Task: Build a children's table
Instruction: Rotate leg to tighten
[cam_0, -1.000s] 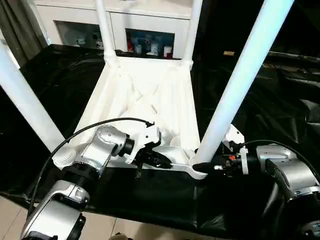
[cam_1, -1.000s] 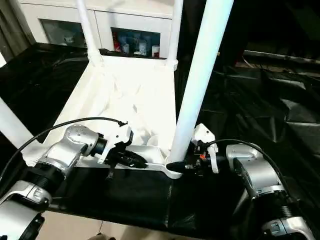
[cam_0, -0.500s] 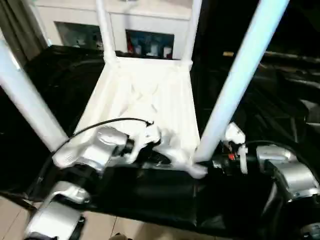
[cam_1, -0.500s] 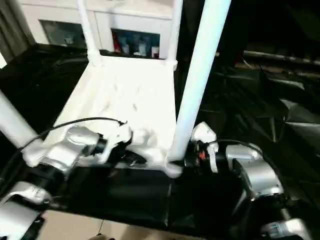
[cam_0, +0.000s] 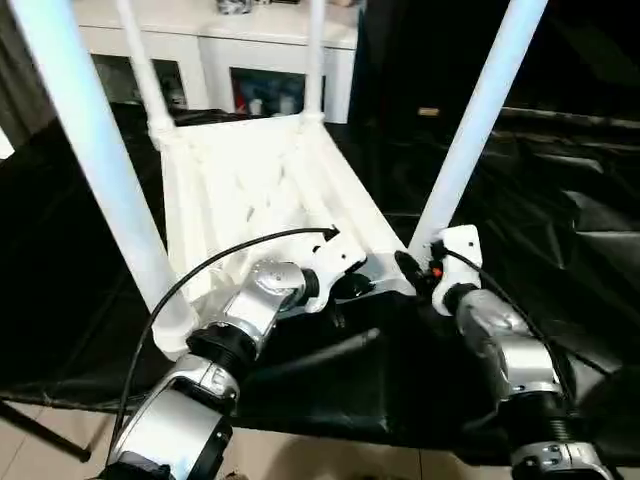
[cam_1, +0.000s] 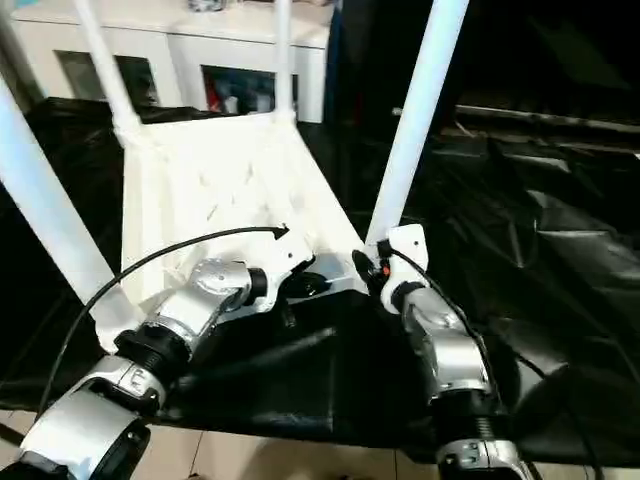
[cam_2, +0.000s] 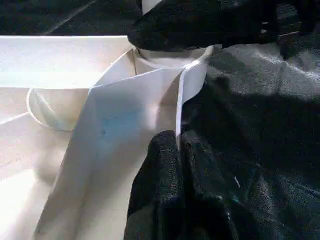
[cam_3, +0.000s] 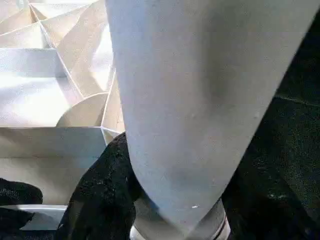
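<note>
Table top lies upside down on the black cloth in front of me, ribbed underside facing up, with four white legs standing in its corner sockets. My left claw is closed on the near side wall of the top; from its wrist camera I see its fingers pinching the thin white edge. My right claw grips the base of the near right leg, just above the socket, with one black finger pressed against the leg. A white cabinet stands beyond the cloth.
</note>
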